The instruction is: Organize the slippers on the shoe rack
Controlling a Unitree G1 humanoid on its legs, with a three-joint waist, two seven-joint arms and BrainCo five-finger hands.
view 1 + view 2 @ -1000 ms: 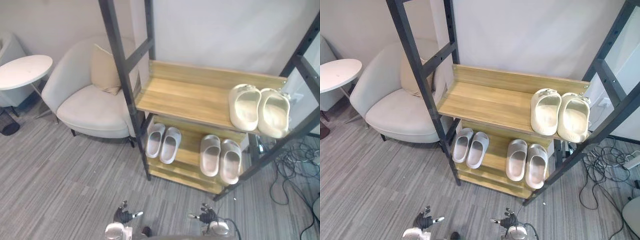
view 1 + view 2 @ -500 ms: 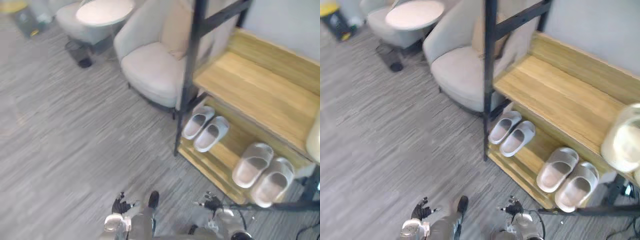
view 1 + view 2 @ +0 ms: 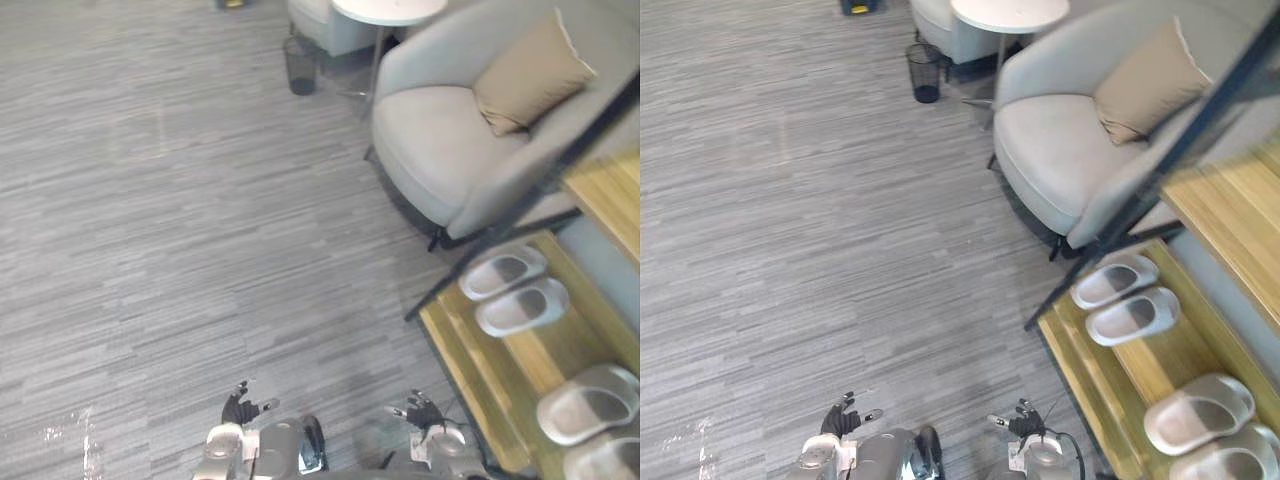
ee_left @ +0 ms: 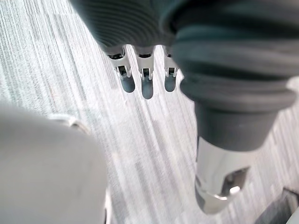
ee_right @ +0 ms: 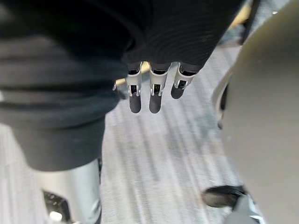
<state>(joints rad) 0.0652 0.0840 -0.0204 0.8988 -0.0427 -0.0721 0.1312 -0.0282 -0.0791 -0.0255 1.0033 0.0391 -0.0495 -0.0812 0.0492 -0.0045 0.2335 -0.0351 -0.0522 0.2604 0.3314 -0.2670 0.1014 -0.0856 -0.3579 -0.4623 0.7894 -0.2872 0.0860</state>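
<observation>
We see our left hand (image 3: pixel 240 408) at the bottom edge, left of centre, and our right hand (image 3: pixel 420 412) at the bottom edge, right of centre. Both are low over the grey carpet (image 3: pixel 150 220). In the left wrist view the fingers (image 4: pixel 146 86) hang straight and the thumb (image 4: pixel 219 182) stands apart. That hand is released and holds nothing. In the right wrist view the fingers (image 5: pixel 155 95) are likewise straight, the thumb (image 5: pixel 70 196) is apart, and we see nothing in the grasp.

The rack (image 3: pixel 455 345) sits in the lower right of the frame, and its wooden bottom shelf (image 3: pixel 540 360) runs down toward the bottom-right corner. The slippers (image 3: pixel 523 307) lie on that shelf. An upper pair (image 3: pixel 503 272) lies side by side just below the rack's dark slanted bar (image 3: pixel 440 292). A lower pair (image 3: pixel 588 403) lies near the right edge, and one of them is cut off by the corner of the frame. Bare wood separates the two pairs. A higher shelf (image 3: pixel 610 195) shows at the right edge.

A pale armchair (image 3: pixel 430 140) stands in the upper right with a tan cushion (image 3: pixel 530 72) leaning on its back. At the top edge we see a round white table (image 3: pixel 390 8), with a dark bin (image 3: pixel 300 62) on the carpet to its left.
</observation>
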